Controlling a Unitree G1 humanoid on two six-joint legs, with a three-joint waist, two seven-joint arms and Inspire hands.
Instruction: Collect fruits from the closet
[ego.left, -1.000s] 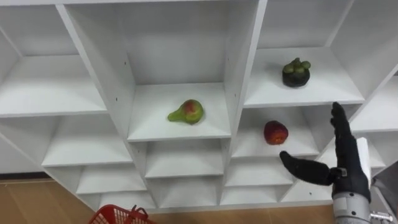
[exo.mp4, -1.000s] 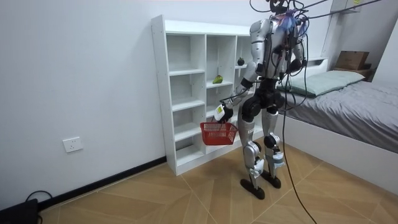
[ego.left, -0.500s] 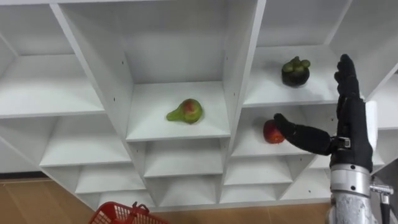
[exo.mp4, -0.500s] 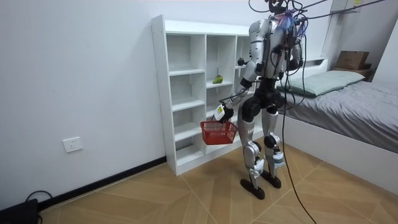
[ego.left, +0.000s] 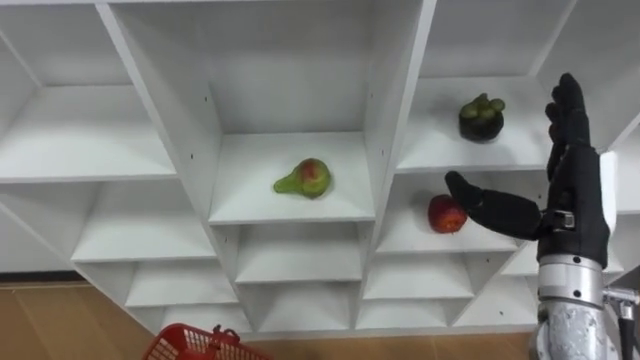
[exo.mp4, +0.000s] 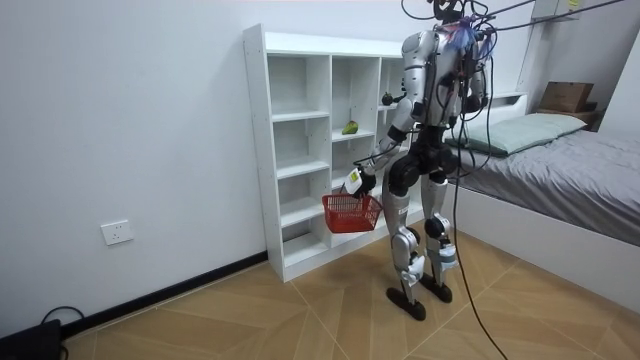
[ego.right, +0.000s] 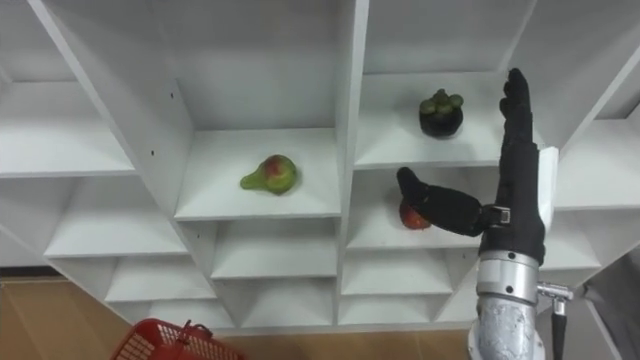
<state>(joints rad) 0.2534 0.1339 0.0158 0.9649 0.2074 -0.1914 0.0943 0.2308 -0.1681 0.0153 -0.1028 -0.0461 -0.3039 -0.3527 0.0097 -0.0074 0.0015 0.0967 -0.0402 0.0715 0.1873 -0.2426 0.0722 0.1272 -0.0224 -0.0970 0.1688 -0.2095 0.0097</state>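
open right hand (ego.left: 574, 205) beside apple (ego.left: 446, 214)

The right robot hand (ego.left: 578, 205) is black, white-tagged, on a ribbed silver wrist; the torso looks silver-grey.

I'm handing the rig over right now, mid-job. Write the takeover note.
Right hand: open, raised before the closet's right column, thumb in front of the red fruit, holding nothing.
Left hand: low, with the red basket.
Pear on the middle column's shelf; mangosteen one shelf above the red fruit.
Done: no fruit in hand; basket's inside hidden.
Left: all three fruits into the basket.
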